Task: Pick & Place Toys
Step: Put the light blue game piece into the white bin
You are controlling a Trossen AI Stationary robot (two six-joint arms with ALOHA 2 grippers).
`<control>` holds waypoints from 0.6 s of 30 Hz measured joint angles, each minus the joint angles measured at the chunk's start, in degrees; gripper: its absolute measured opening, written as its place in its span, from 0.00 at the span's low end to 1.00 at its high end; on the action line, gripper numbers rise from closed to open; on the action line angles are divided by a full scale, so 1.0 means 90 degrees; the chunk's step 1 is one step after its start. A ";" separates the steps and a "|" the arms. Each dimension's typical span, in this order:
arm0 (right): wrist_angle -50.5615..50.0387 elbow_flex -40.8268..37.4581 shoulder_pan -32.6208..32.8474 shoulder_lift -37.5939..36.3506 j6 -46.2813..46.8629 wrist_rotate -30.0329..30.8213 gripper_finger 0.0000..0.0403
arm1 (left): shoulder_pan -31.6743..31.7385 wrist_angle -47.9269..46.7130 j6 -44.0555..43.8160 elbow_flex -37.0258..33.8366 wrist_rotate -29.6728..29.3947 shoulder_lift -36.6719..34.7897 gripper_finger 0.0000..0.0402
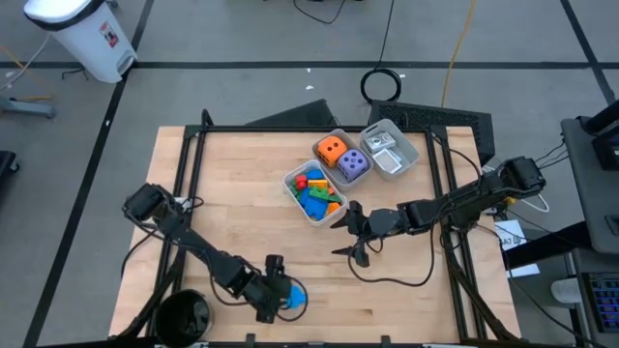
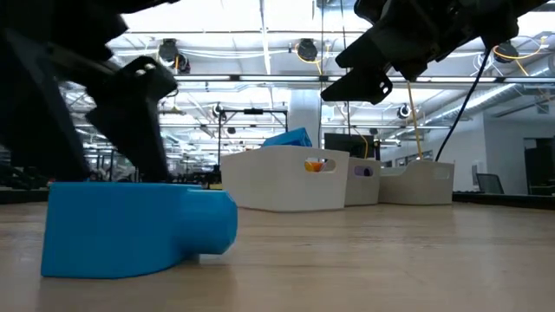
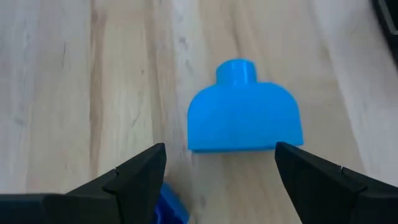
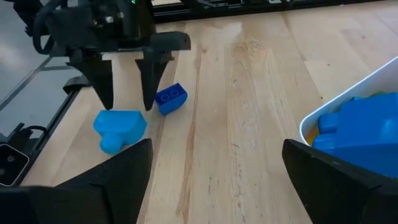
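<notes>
A blue toy piece (image 3: pixel 244 115) with a round stub lies flat on the wood near the table's front edge, also visible in the high view as the blue piece (image 1: pixel 296 298). My left gripper (image 3: pixel 219 149) hovers open just over it, fingers slanting down, one on either side of its flat end and apart from it. A small blue brick (image 4: pixel 170 98) lies beside one left finger. My right gripper (image 1: pixel 346 230) hangs open above mid-table, next to the white tray of bricks (image 1: pixel 314 193). An orange die (image 1: pixel 331 149) and a purple die (image 1: pixel 352 164) sit in a clear tray.
A third clear tray (image 1: pixel 392 150) with white cards stands at the back right. A black frame (image 1: pixel 193 145) runs around the table's edges. A black round bin (image 1: pixel 182 317) sits at the front left corner. Bare wood lies between the two grippers.
</notes>
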 joint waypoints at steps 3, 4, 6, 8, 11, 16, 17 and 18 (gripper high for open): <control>-0.0031 0.0000 0.0000 0.0000 0.0000 0.0000 0.82 | -0.0075 -0.0197 -0.0297 0.0000 -0.0071 0.0014 0.77; -0.0027 0.0000 0.0000 0.0000 0.0002 -0.0002 0.82 | -0.0103 -0.0211 -0.0371 0.0000 -0.0082 0.0028 0.77; 0.0000 0.0000 0.0000 0.0000 0.0002 0.0000 0.82 | -0.0195 -0.0168 -0.0414 0.0000 -0.0184 0.0070 0.77; 0.0008 0.0000 0.0000 0.0000 0.0002 0.0000 0.82 | -0.0292 -0.0091 -0.0375 -0.0002 -0.0309 0.0138 0.77; 0.0008 0.0000 0.0000 0.0000 0.0001 -0.0001 0.82 | -0.0399 0.0153 -0.0026 0.0002 -0.0824 0.0307 0.77; 0.0030 0.0000 0.0000 0.0000 0.0027 0.0000 0.82 | -0.0381 0.0439 0.0887 -0.0002 -0.1430 0.0457 0.77; 0.0030 0.0002 0.0000 0.0000 0.0034 -0.0002 0.82 | -0.0355 0.0538 0.0922 0.0000 -0.1464 0.0472 0.77; 0.0021 0.0002 0.0000 0.0000 0.0032 0.0000 0.82 | -0.0350 0.0549 0.0961 0.0000 -0.1484 0.0486 0.77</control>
